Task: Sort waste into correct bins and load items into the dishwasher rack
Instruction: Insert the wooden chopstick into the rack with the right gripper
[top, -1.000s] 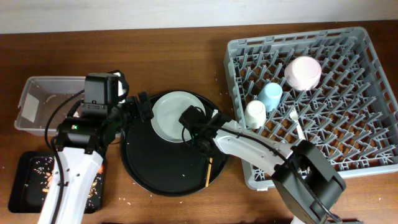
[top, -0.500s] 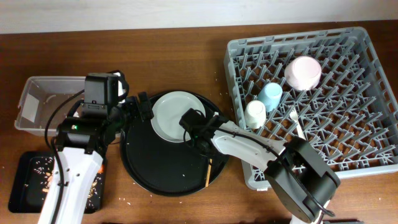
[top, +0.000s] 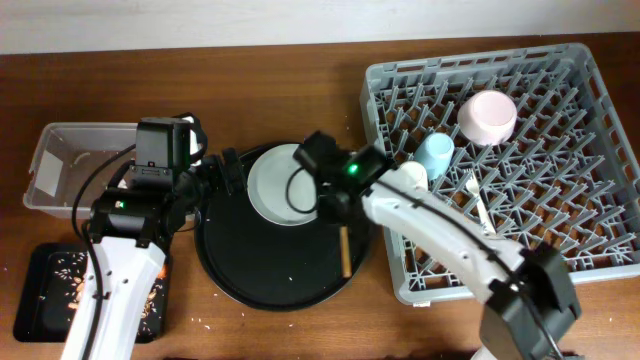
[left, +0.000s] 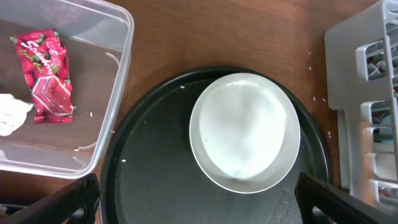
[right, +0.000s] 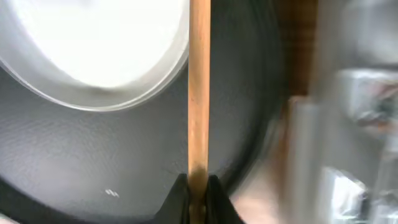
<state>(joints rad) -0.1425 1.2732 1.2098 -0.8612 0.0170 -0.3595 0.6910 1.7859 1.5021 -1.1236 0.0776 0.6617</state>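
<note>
Wood, thin and straight-grained: the chopstick (right: 199, 81) is pinched at one end between the right gripper's (right: 198, 186) closed fingers and runs straight out ahead of them, over the round black tray (top: 270, 270). Its far part passes just beside the rim of the smooth, glossy grey-green plate (right: 93, 43). Whether the stick is clear of the tray's matte surface cannot be told. The step in hand looks like loading the chopstick into the grey plastic dishwasher rack (top: 480, 56), which stands off to the gripper's other side. Its lattice of upright pegs is blurred in the wrist view. The next move probably calls for lifting over the tray's raised lip. After that, such a slim rod should be set where it cannot slip through the open grid. The left gripper (top: 228, 172) hangs with its jaws wide apart and empty; the plate lies below and ahead of it.
</note>
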